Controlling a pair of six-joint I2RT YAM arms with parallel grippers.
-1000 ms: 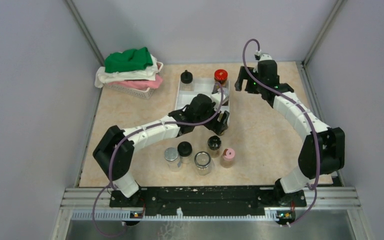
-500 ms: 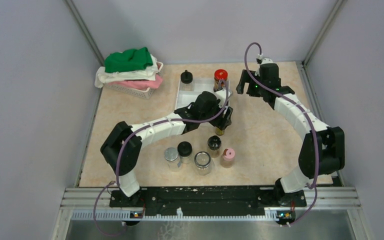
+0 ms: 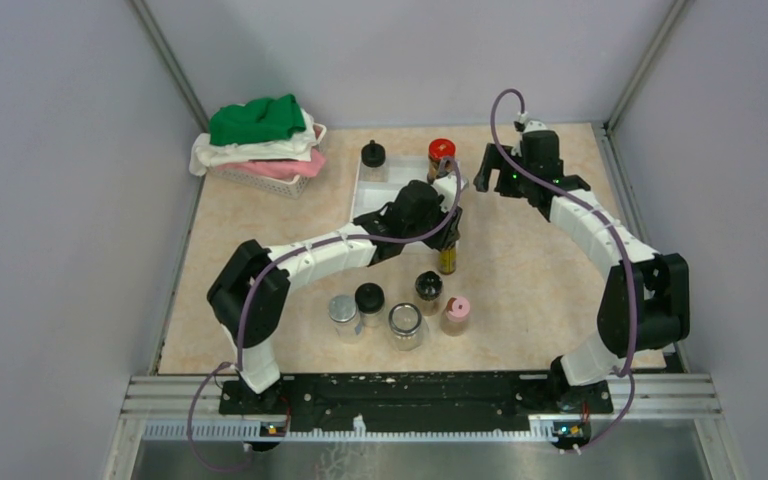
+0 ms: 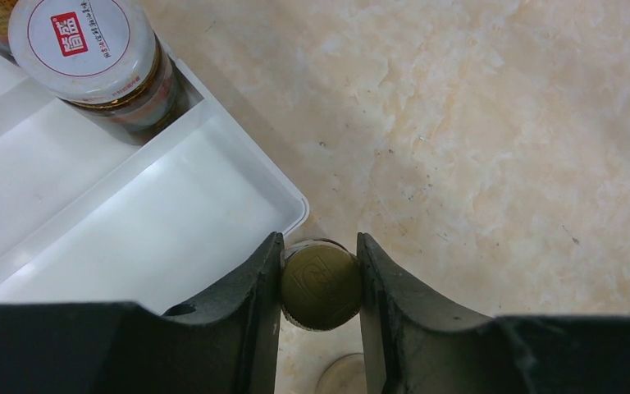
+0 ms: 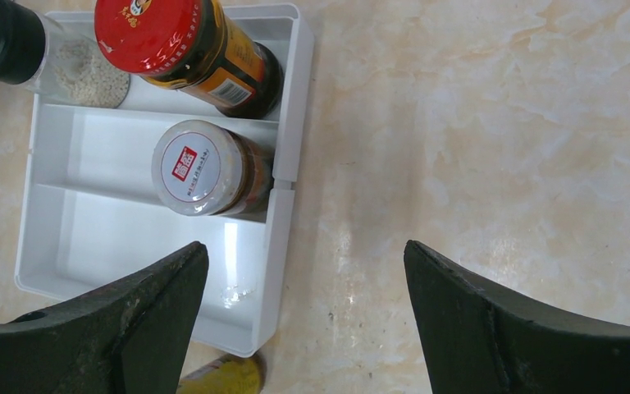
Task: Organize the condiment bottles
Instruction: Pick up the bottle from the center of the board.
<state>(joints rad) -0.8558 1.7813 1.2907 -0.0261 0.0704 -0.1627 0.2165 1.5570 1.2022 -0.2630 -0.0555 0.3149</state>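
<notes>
Top external view: we see both arms reaching out over the beige surface point(image 3: 540, 270), the left arm bent toward the near right corner of the white tray point(image 3: 370, 195).
Left claw point(image 4: 320, 246): we find it closed on the gold cap of the amber bottle point(image 4: 321, 283), one finger pressed against each side of the cap.
Bottle's place: it stands upright on the surface, just outside the tray's near right corner.
Right claw point(image 5: 302, 250): its fingers are spread wide with nothing between them, and it hangs above the bare surface to the right of the tray.
Tray, far row: we see the red-capped jar point(image 5: 146, 33) at the right end and the black-capped bottle point(image 5: 0, 37), with white grains inside, at the left end.
Tray, middle row: the white-red capped jar point(image 5: 195, 167) stands against the right wall.
Near group on the surface: we count five standing close together, the silver-capped jar point(image 3: 343, 310), black-capped jar point(image 3: 369, 298), wide glass jar point(image 3: 406, 322), dark-capped bottle point(image 3: 428, 285) and pink-capped jar point(image 3: 457, 310).
Far left corner: folded cloths point(image 3: 258, 120) are piled on a basket.
</notes>
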